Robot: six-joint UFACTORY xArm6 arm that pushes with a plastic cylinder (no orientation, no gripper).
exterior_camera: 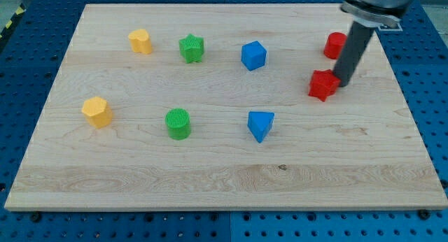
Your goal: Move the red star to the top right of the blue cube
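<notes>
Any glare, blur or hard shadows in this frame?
Camera view: even, soft lighting, no glare on the board; blocks cast only faint shadows; all sharp, but my moving rod and its mount slightly blurred, the tip by the red star. The arm is cropped at the view's top.

Pale grained wooden board (210, 165) (matt); ridged, plastic-looking green cylinder (178, 123); dark matt rod (350, 53).

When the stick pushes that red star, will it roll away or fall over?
Probably neither. The red star looks short and flat-bottomed on the wooden board, so it should slide rather than roll or tip. My tip touches its right side, off-centre on a pointed edge, so it may spin a little. It looks small and solid, likely light.
</notes>
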